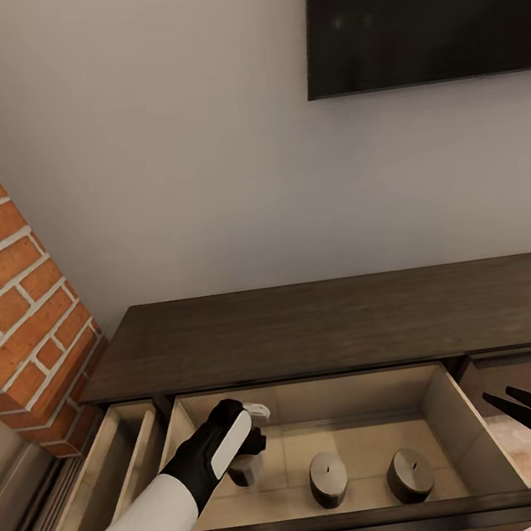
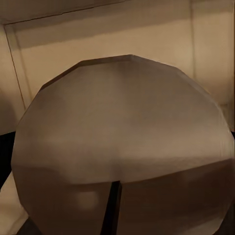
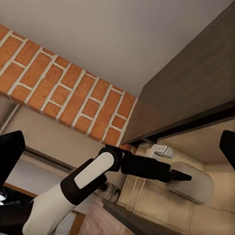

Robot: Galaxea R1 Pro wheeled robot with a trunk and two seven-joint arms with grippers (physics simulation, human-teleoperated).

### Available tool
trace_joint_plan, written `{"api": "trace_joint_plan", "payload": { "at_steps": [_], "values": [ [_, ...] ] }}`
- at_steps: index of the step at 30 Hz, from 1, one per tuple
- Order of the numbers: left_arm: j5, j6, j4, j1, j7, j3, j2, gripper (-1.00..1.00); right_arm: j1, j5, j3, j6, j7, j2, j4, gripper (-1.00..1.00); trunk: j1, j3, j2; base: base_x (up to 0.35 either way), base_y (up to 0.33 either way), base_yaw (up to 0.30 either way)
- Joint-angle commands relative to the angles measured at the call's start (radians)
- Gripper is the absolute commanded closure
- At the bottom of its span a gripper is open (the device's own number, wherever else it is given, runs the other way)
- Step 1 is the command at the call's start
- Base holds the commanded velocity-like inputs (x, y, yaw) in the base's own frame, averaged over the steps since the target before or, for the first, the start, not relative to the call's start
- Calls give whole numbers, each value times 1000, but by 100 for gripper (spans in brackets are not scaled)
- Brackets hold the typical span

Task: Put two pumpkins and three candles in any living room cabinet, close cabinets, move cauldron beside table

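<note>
Open cabinet (image 1: 324,325) drawer: left pincer (image 1: 246,458) clamped on candle (image 2: 122,147); right pincer (image 1: 522,407) apart.

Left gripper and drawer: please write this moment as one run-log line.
left gripper: on third candle, in open cabinet drawer | two candles inside | right gripper: empty

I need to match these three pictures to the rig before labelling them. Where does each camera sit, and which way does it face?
Head view: up on the head, facing down at the cabinet and its open drawer with candles; both arms show.
Left wrist view: by the left claw, facing one candle close up.
Right wrist view: by the right claw, facing sideways at the left arm.
Shared: head and right wrist views both show the brick wall.
</note>
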Motion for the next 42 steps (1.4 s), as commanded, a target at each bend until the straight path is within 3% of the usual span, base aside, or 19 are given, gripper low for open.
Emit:
{"api": "trace_joint_plan", "payload": {
  "at_steps": [1,12,42],
  "values": [
    [12,-5,0,-1,9,-4,0,100,0,-1,-1,5,1,0,-1,-100,0,-1,0,0,0,0],
    [9,-70,0,1,9,-9,1,100,0,-1,-1,5,1,0,0,-100,0,-1,0,0,0,0],
    [11,-113,-1,2,10,-10,2,100,0,-1,0,5,1,1,-1,-100,0,-1,0,0,0,0]
  ]
}}
